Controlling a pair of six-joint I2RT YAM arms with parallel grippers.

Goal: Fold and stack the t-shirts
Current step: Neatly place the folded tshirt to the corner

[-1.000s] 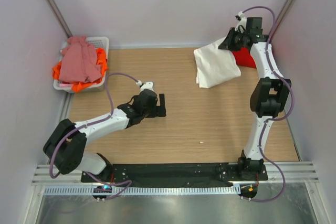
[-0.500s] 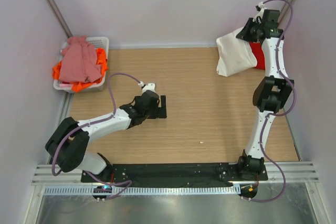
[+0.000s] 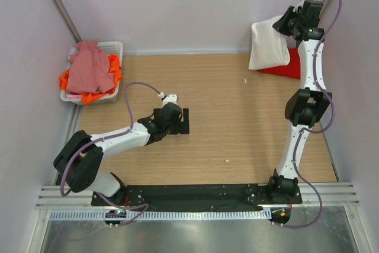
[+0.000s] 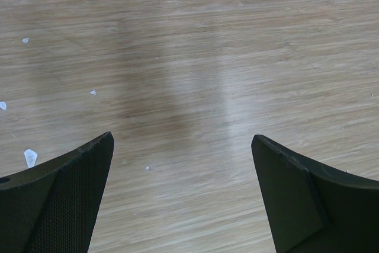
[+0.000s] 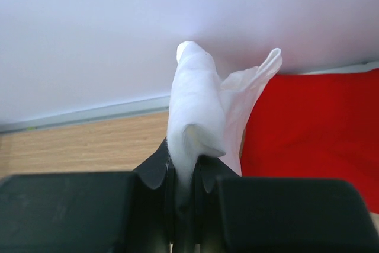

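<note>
The wooden counter (image 3: 225, 105) carries the large white t-shirt (image 3: 267, 44) at its 1 o'clock corner, where it hangs bunched and lifted, a fold of it pinched between the nearly closed right fingers (image 3: 285, 22), with the flat red t-shirt (image 3: 283, 68) lying on the wood just beside and partly behind it. At 10 o'clock the white slotted basket (image 3: 115, 47) holds a dusty pink t-shirt (image 3: 89, 69) heaped over an orange one (image 3: 112, 76) that spills over its rim. The left fingers (image 3: 185, 121) stand spread wide with nothing between them, low over bare wood toward 9 o'clock of the counter's middle, with small white specks (image 4: 29, 157) beside them.
</note>
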